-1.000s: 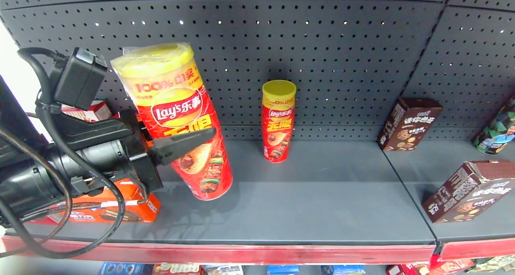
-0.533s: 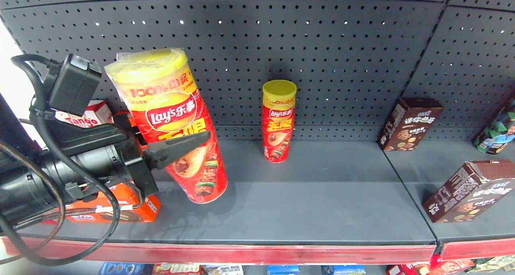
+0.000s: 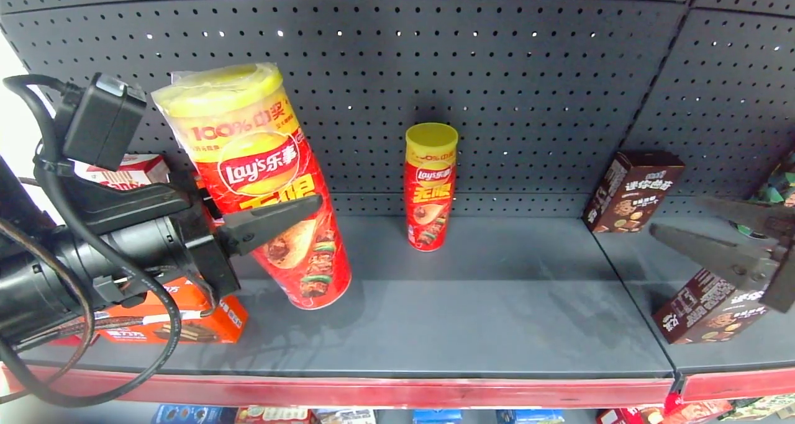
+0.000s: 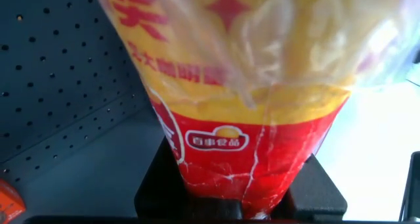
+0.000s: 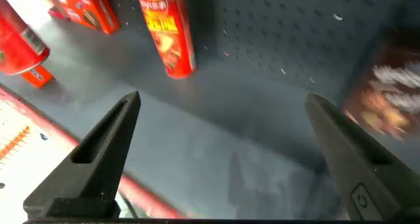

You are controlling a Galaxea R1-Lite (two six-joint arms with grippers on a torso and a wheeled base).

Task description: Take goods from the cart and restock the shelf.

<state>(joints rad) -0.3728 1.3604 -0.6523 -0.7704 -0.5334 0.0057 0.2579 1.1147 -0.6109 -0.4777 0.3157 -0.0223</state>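
Held can: the chip can (image 3: 261,163) is hanging in the left gripper (image 3: 286,194) over the left part of the shelf (image 3: 497,312), nearer its front edge than the pegboard back (image 3: 497,101).
Left fingers: they are clamping the can about mid-height from either side; one finger is crossing the front of the label, the other is sitting behind it.
Long axis: the can is leaning, lid end tipping toward the shelf's left edge, base pointing down and toward the middle. The base is sitting very low over the deck; I cannot tell whether it is touching.
Neighbour: a matching standing can (image 3: 430,188) is standing upright at the back edge, well apart, toward the middle.
Right gripper: the right gripper (image 3: 674,216) is moving in over the shelf's right end with fingers spread wide, gripping nothing, just beside a tilted brown box (image 3: 708,300).
Nearer arm: the left one is doing this job; the right is moving in over the shelf's right end.
Coming move: likely holding the can still, leaning, while the right gripper comes in toward the middle.
Risk: releasing while it is leaning could be tipping it toward the orange box (image 3: 186,324).
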